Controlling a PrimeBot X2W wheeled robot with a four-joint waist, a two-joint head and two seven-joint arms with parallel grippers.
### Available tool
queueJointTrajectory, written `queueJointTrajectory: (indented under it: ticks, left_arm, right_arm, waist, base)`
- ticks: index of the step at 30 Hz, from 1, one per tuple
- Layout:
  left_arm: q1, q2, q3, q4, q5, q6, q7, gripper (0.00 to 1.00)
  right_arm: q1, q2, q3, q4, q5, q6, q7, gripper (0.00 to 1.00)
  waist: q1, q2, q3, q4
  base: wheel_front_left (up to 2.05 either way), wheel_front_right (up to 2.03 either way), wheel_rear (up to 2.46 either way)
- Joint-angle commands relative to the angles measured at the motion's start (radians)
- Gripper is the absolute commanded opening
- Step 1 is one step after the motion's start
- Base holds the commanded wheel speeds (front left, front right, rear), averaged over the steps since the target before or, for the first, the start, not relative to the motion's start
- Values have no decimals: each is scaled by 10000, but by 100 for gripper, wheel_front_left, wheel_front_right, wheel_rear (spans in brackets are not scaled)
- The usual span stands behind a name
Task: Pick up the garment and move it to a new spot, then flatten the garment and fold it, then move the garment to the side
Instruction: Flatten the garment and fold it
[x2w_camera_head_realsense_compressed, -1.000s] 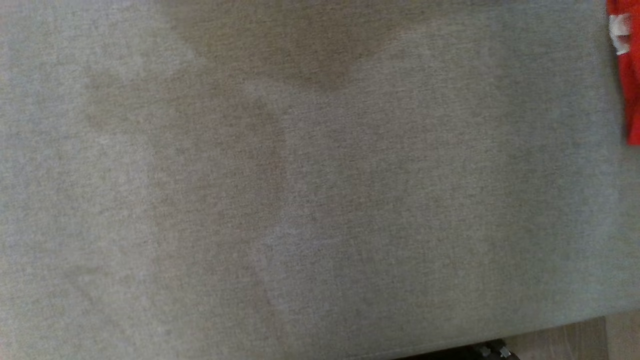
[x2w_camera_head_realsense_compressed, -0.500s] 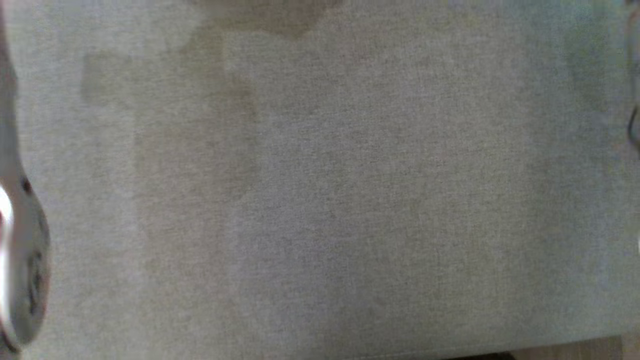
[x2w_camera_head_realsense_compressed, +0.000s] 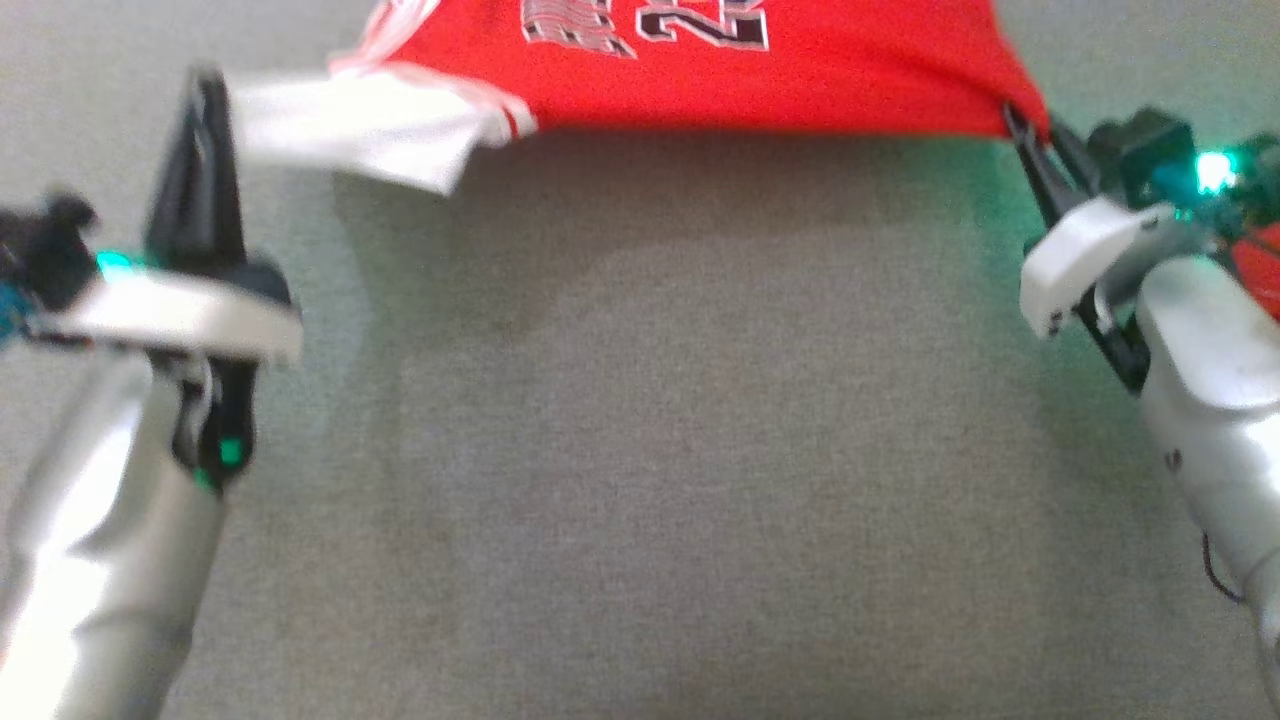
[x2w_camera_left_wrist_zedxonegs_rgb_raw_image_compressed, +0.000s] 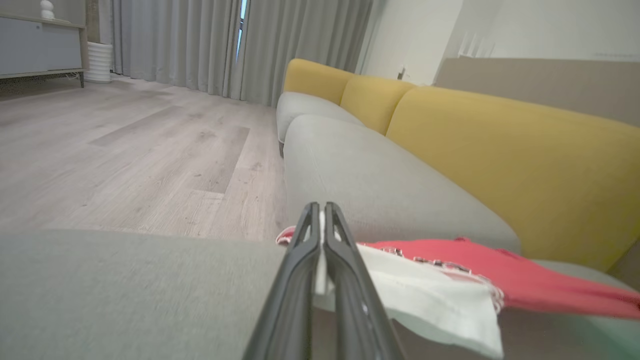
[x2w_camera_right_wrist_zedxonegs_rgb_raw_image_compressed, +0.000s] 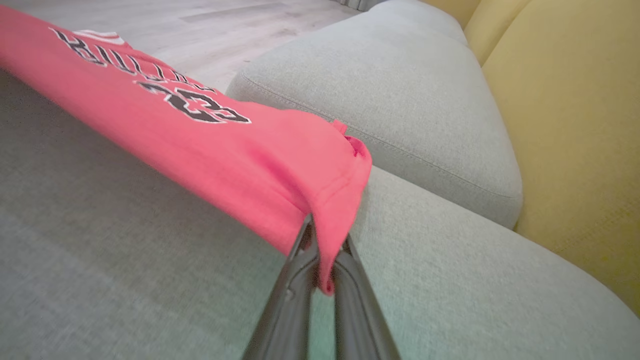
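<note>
The garment (x2w_camera_head_realsense_compressed: 720, 70) is a red jersey with black-and-white lettering and a white sleeve (x2w_camera_head_realsense_compressed: 360, 125). It is stretched above the grey cushion between both arms, near the top of the head view. My left gripper (x2w_camera_head_realsense_compressed: 205, 85) is shut on the white sleeve (x2w_camera_left_wrist_zedxonegs_rgb_raw_image_compressed: 430, 300), which shows pinched between its dark fingers (x2w_camera_left_wrist_zedxonegs_rgb_raw_image_compressed: 345, 260) in the left wrist view. At the right, my right gripper (x2w_camera_head_realsense_compressed: 1015, 120) is shut on a red corner of the garment (x2w_camera_right_wrist_zedxonegs_rgb_raw_image_compressed: 250, 150); the hem folds over its fingers (x2w_camera_right_wrist_zedxonegs_rgb_raw_image_compressed: 300, 260).
A grey sofa seat (x2w_camera_head_realsense_compressed: 640, 450) lies under both arms. Yellow backrests (x2w_camera_left_wrist_zedxonegs_rgb_raw_image_compressed: 500, 150) run behind it, and a second grey cushion (x2w_camera_right_wrist_zedxonegs_rgb_raw_image_compressed: 375, 80) adjoins. Wooden floor (x2w_camera_left_wrist_zedxonegs_rgb_raw_image_compressed: 125, 140), curtains and a cabinet lie beyond the sofa's end.
The head camera has swung: earlier it showed bare cushion with a red edge at the far right. Now both grippers and the stretched garment are in view.
</note>
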Motion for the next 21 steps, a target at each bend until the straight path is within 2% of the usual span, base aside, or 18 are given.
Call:
queueJointTrajectory:
  ticks: [1,10,21]
  left_arm:
    - [0,708,155,-441,-99,18,-46,0]
    - [2154,1407,-873,-986,-650,18,-29,0]
    - [3679,1998,-1338,-1916,-722,51,265,0]
  right_arm:
    - [194,-252,393,-209,386,-9,17,0]
    - [1156,-1151,2825,-1056,2481,-9,674,0]
    - [1355,-2213,4808,-2184,4090,-9,1086,0]
  waist:
    - [4,-1,-611,177]
    - [4,-1,-1514,89]
    - [4,-1,-2274,49]
  base:
    - [0,0,0]
    - [0,0,0]
    - [0,0,0]
